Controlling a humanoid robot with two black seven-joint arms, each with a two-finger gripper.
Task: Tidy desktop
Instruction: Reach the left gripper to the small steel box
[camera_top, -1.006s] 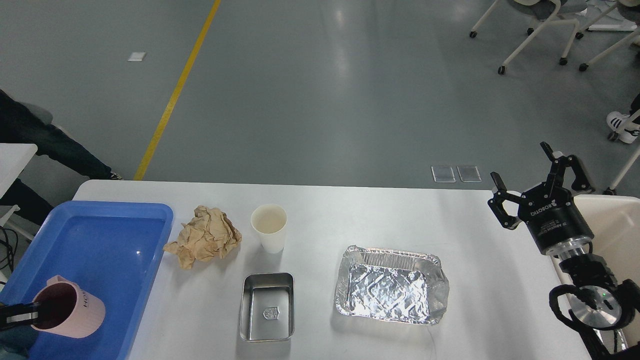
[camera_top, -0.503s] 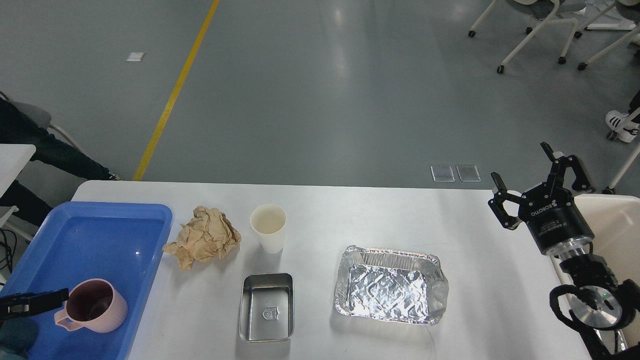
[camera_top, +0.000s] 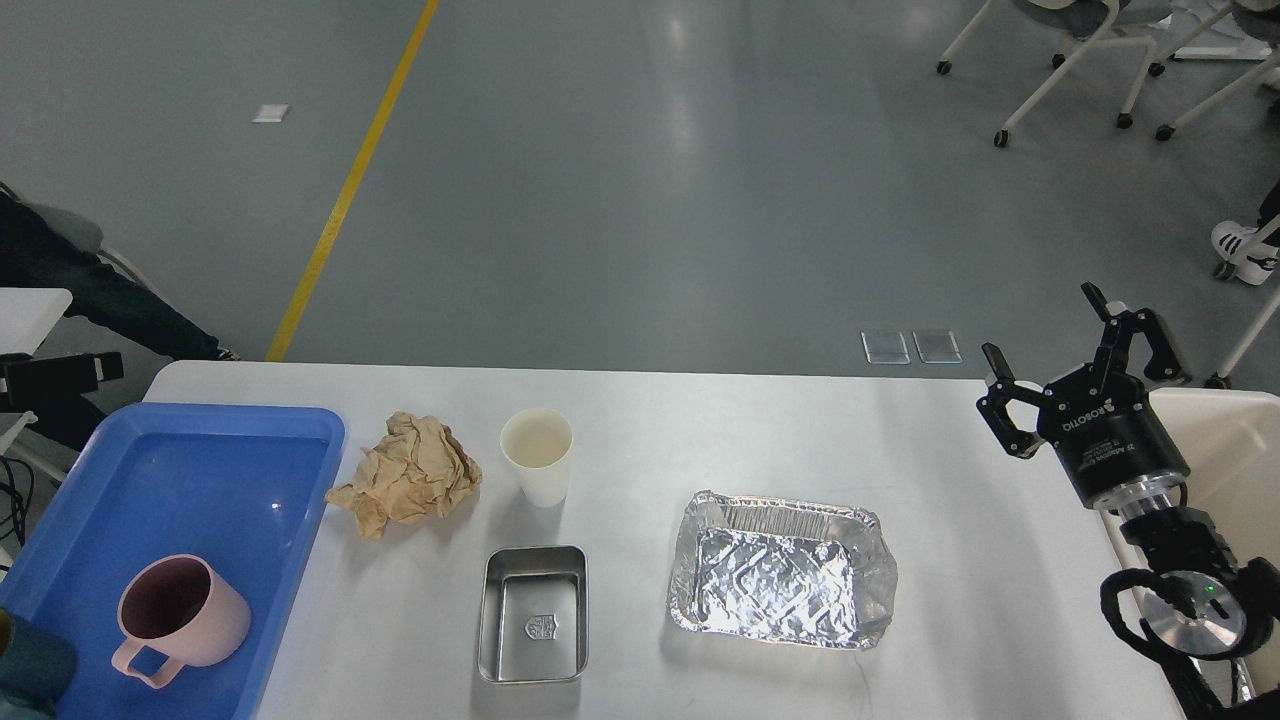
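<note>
The white desktop (camera_top: 760, 430) holds a crumpled brown paper ball (camera_top: 410, 485), a white paper cup (camera_top: 538, 455), a small steel tin (camera_top: 533, 612) and a foil tray (camera_top: 780, 570). A pink mug (camera_top: 180, 615) stands upright in the blue tray (camera_top: 200, 470) at the left, free of any gripper. My left gripper (camera_top: 60, 373) shows only as a dark piece at the left edge, above the tray's far corner. My right gripper (camera_top: 1042, 328) is open and empty, raised over the table's right end.
A cream bin (camera_top: 1235, 450) stands at the right edge beside my right arm. A person's dark legs (camera_top: 90, 290) are at the far left. Chairs on castors (camera_top: 1090, 60) stand on the grey floor beyond the table.
The pink mug was let go and now stands upright in the blue tray. My left gripper pulled away from it toward the tray's far left corner. The right arm has not moved.
</note>
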